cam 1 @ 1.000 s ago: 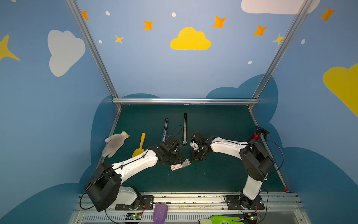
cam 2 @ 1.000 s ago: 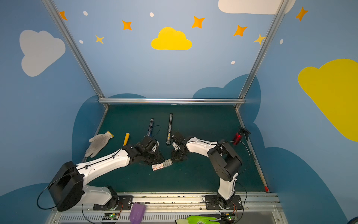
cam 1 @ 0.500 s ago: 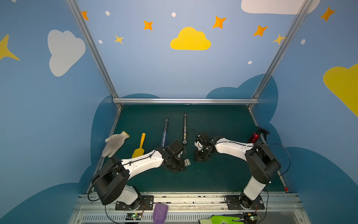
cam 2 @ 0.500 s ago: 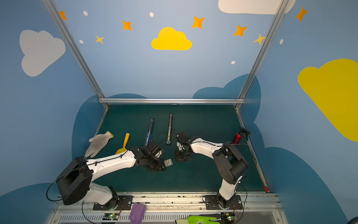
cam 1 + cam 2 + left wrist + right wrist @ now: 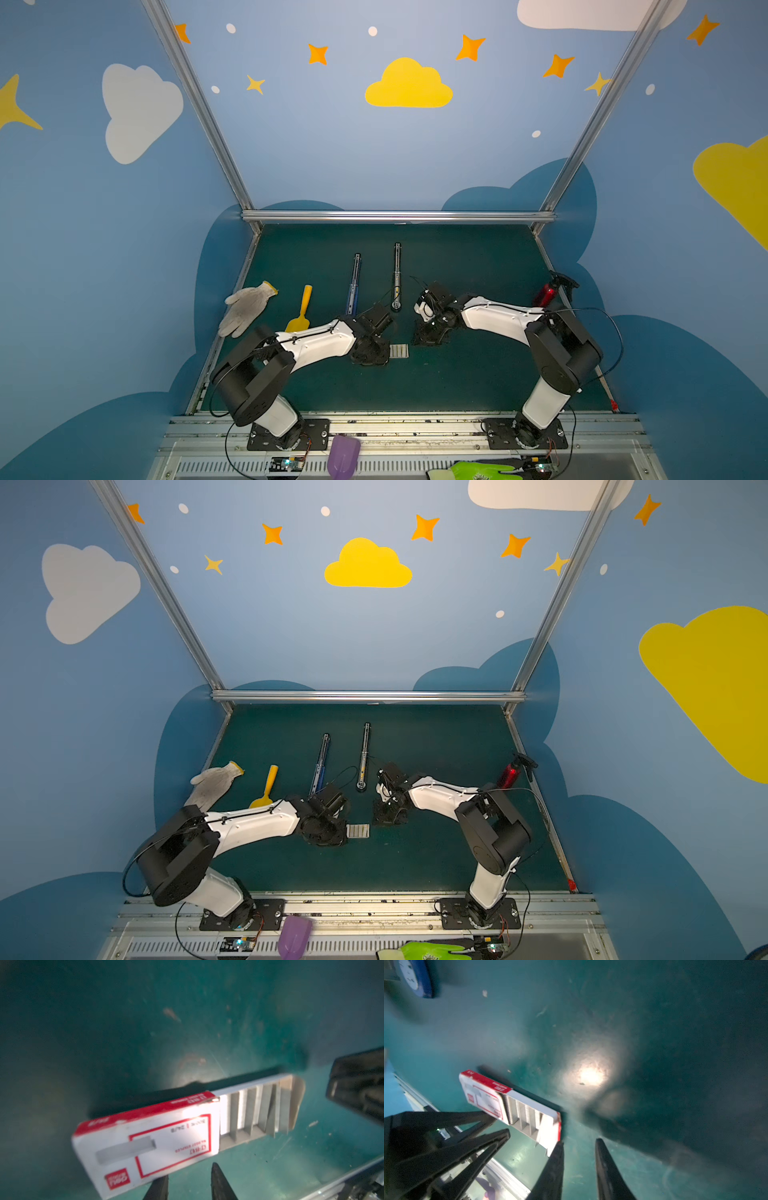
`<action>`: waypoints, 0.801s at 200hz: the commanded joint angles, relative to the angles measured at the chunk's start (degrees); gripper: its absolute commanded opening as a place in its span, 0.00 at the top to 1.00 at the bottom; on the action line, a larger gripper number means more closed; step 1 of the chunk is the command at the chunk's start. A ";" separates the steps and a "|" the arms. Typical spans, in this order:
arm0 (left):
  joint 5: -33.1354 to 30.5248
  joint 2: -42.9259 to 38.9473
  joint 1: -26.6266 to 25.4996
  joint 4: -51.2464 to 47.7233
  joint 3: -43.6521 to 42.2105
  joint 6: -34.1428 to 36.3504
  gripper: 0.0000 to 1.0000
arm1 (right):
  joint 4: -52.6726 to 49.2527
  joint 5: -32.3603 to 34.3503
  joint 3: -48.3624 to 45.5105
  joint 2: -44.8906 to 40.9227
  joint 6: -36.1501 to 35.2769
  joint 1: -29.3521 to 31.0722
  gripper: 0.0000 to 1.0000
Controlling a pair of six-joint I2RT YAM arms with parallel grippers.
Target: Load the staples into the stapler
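Claws stand parted and empty: left claw [image 5: 189, 1178] tips just beside the red-and-white box [image 5: 153, 1142], right claw [image 5: 579, 1144] by its drawer end. Box lies flat on the green table [image 5: 124, 1022] between them, drawer slid out, staples [image 5: 255, 1109] in grey rows inside.

The staple box [image 5: 398, 351] lies on the table [image 5: 457, 386] near the middle, between the left gripper [image 5: 189, 1176] and the right gripper [image 5: 579, 1147]. Its tray is slid out to the right, with the staples [image 5: 255, 1109] in rows inside. Behind it the left bar [image 5: 354, 282] and the right bar [image 5: 397, 274] lie side by side. A scoop [image 5: 302, 309] lies left of them and a glove [image 5: 245, 305] farther left. A bottle [image 5: 546, 293] sits at the far right edge.
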 commanded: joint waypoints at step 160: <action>-2.82 -5.10 -3.08 -3.14 5.69 1.04 0.61 | -2.43 1.43 -0.08 0.77 -1.07 3.19 0.86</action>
